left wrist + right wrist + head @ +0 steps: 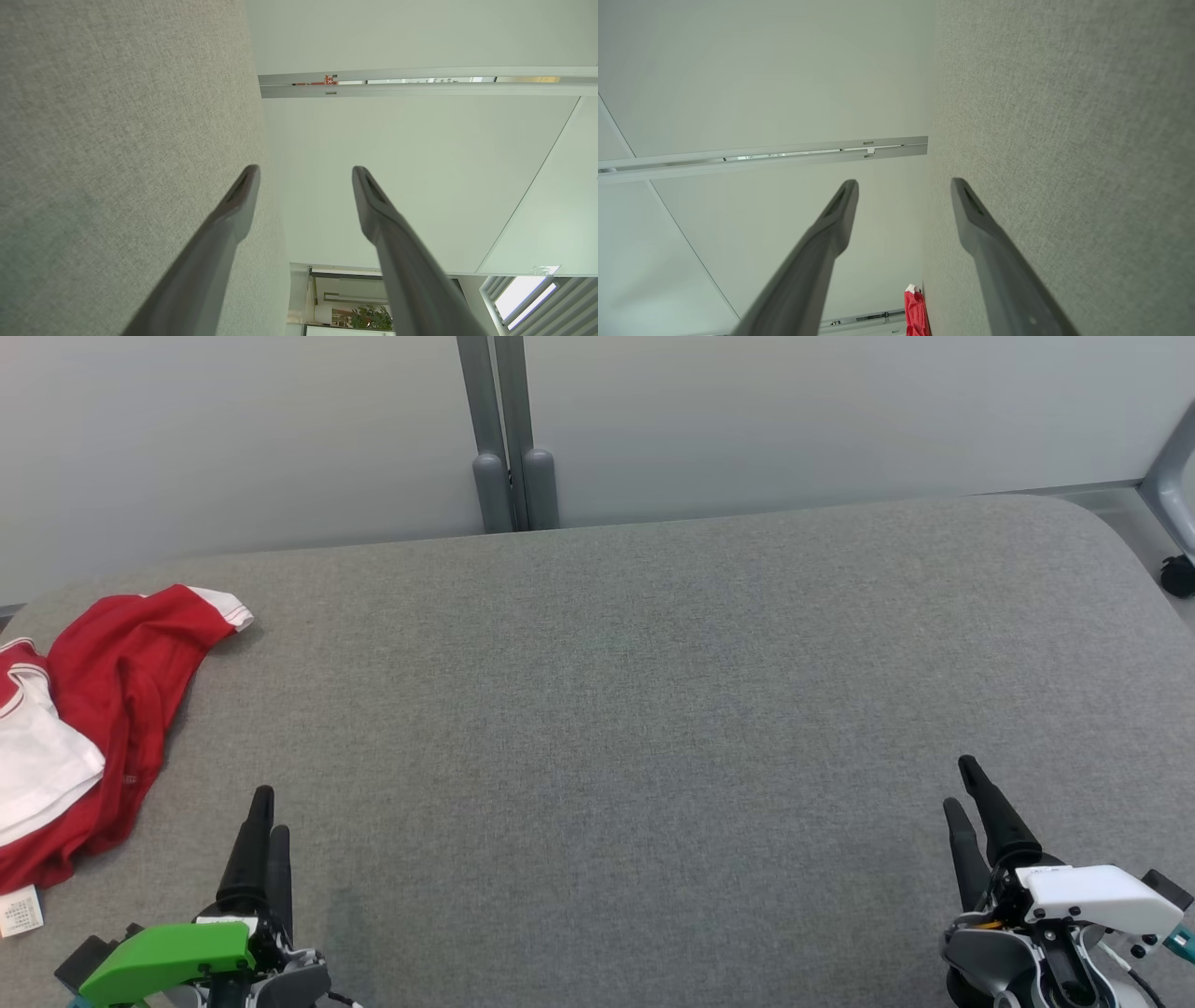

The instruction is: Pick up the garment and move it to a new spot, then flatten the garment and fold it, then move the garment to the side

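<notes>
A crumpled red and white garment (pixel 89 728) lies at the far left of the grey padded table (pixel 653 709), partly cut off by the picture's edge; a white label hangs near its lower end. A sliver of the garment (pixel 915 308) shows low in the right wrist view. My left gripper (pixel 269 810) hovers at the lower left, just right of the garment and apart from it, its fingers (pixel 233 205) spread open with nothing between them. At the lower right, far from the cloth, my right gripper (pixel 962 782) is open and empty, fingers (pixel 971 210) parted.
Pale partition walls stand behind the table, joined by a grey post (pixel 509 439). A chair leg with a black caster (pixel 1178 574) shows past the table's rounded right corner. The table's fabric surface (pixel 117 116) runs alongside both grippers.
</notes>
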